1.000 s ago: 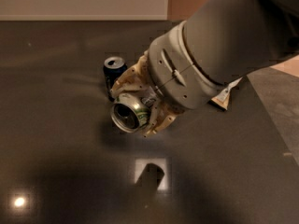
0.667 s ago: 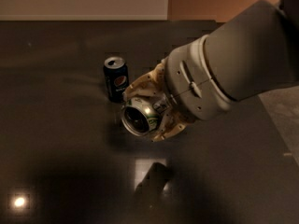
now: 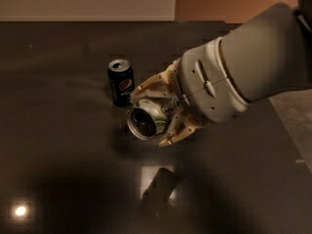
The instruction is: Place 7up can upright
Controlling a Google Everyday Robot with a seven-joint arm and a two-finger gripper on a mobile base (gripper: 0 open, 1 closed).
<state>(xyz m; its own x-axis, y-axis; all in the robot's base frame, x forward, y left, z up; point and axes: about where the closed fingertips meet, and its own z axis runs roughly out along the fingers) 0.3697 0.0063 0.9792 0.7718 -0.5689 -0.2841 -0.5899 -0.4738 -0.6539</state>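
My gripper (image 3: 155,115) is shut on the 7up can (image 3: 147,119), a silver can with green markings. The can lies tilted on its side in the jaws, its silver top facing the camera and down-left. It hangs above the dark table (image 3: 58,150), with its shadow and reflection below. The cream fingers (image 3: 152,84) wrap over and under the can. The large grey arm reaches in from the upper right.
A dark blue Pepsi can (image 3: 120,82) stands upright on the table just left of and behind the gripper. The table's right edge (image 3: 287,135) borders a lighter floor. A bright light reflection shows at the lower left (image 3: 20,210).
The arm has drawn right and slightly down with the 7up can, moving away from the Pepsi can, which now shows fully.
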